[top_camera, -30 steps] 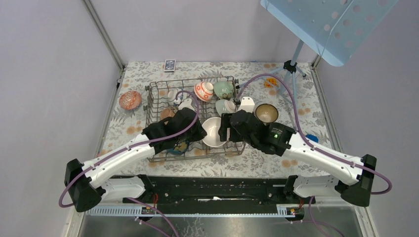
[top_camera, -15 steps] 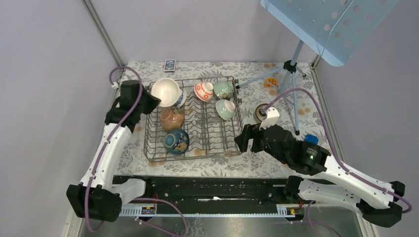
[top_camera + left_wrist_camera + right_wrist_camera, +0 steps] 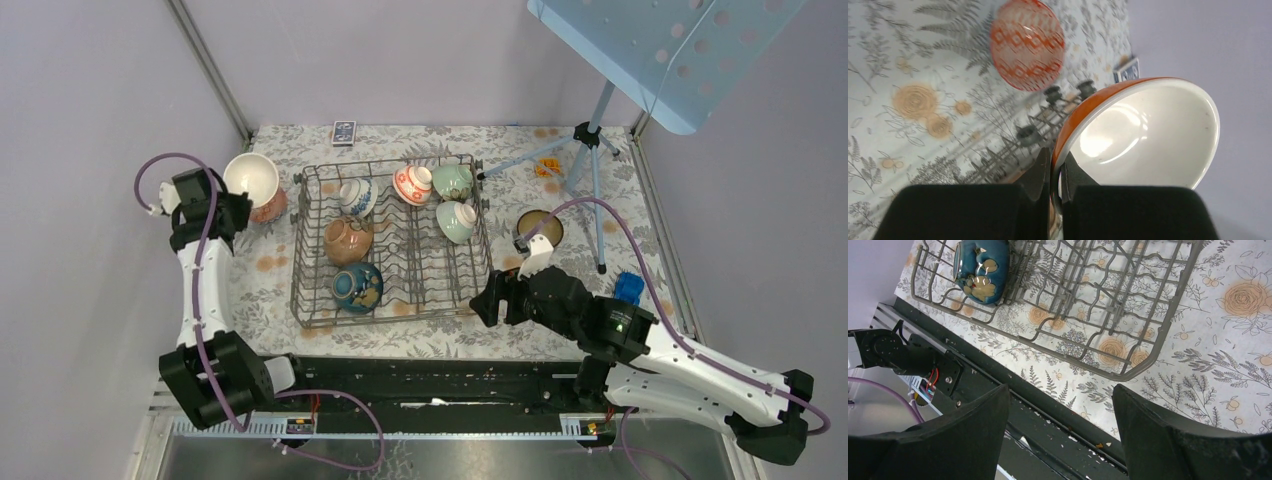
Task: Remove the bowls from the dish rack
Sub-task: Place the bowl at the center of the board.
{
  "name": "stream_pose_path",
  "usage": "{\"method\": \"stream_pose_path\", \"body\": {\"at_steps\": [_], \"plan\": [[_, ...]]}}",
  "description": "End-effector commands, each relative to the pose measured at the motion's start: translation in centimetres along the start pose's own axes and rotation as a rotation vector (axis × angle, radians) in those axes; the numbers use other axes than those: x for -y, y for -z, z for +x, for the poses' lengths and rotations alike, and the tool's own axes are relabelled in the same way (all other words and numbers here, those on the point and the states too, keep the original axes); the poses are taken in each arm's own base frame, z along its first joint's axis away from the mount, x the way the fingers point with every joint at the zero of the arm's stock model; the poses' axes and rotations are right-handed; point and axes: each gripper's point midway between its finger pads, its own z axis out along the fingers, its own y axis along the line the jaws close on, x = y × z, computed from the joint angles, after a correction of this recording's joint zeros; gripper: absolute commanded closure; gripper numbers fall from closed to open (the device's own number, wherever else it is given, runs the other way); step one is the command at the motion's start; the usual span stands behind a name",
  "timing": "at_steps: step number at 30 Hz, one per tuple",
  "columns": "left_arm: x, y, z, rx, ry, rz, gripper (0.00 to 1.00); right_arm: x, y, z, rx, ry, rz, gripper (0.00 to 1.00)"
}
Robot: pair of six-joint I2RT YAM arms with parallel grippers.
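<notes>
- I had the left gripper (image 3: 1053,167) pinched tight on the rim of a round orange ceramic bowl with a glossy white inside (image 3: 1143,135), one finger inside the rim and one outside.
- That bowl hung tilted in the air at the far left of the table, outside the rack and close to the left wall.
- Just beside it, a round red-and-white lattice bowl (image 3: 270,207) lay mouth down on the flower-printed tablecloth (image 3: 440,340).
- The large rectangular grey wire dish rack (image 3: 425,285) stood in the middle of the table, between the two arms.
- Six bowls were in the rack.
- Along its far side, from left to right, sat a white bowl with blue marks (image 3: 357,196), a white bowl with red patterns (image 3: 412,184) and a pale green bowl (image 3: 452,181).
- A second pale green bowl (image 3: 456,220) leaned just nearer than those, on the right side.
- In the left half sat a brown bowl (image 3: 347,240), and nearer to me a glossy dark blue bowl with tan patches (image 3: 980,267).
- The right gripper (image 3: 1060,390) hovered by the rack's near right corner, its fingers spread wide with nothing between them.
- A dark bowl with a pale gold inside (image 3: 540,228) stood upright on the cloth to the right of the rack.
</notes>
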Motion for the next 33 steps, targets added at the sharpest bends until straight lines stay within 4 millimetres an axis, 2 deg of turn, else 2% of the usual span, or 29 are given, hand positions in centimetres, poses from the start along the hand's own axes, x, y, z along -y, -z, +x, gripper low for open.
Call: {"method": "stream_pose_path", "body": {"at_steps": [1,5,9,13,18,25,33], "plan": [[-1.5,-2.1,-2.6,0.086,0.122,-0.028,1.0,-0.9,0.3,-0.6,0.027,-0.018,-0.046,0.19],[-3.9,-2.2,-4.0,0.159,0.129,-0.13,1.0,-0.4,0.5,-0.6,0.039,-0.024,-0.038,0.19],[-6.7,-1.6,-4.1,0.217,0.131,-0.221,1.0,-0.4,0.3,-0.2,0.045,-0.033,-0.049,0.19],[-10.1,-1.8,-3.5,0.233,0.125,-0.335,1.0,-0.4,0.1,-0.2,0.036,-0.017,-0.044,0.19],[-13.4,-3.1,-1.5,0.174,0.13,-0.438,1.0,-0.6,0.2,-0.5,0.038,-0.022,-0.046,0.19],[-15.5,-4.3,-0.4,0.144,0.121,-0.5,1.0,-0.1,0.1,0.0,0.028,-0.041,-0.023,0.19],[-16.8,-5.1,-0.3,0.13,0.116,-0.529,1.0,-0.2,-0.5,0.6,0.008,-0.057,-0.021,0.2]]}}
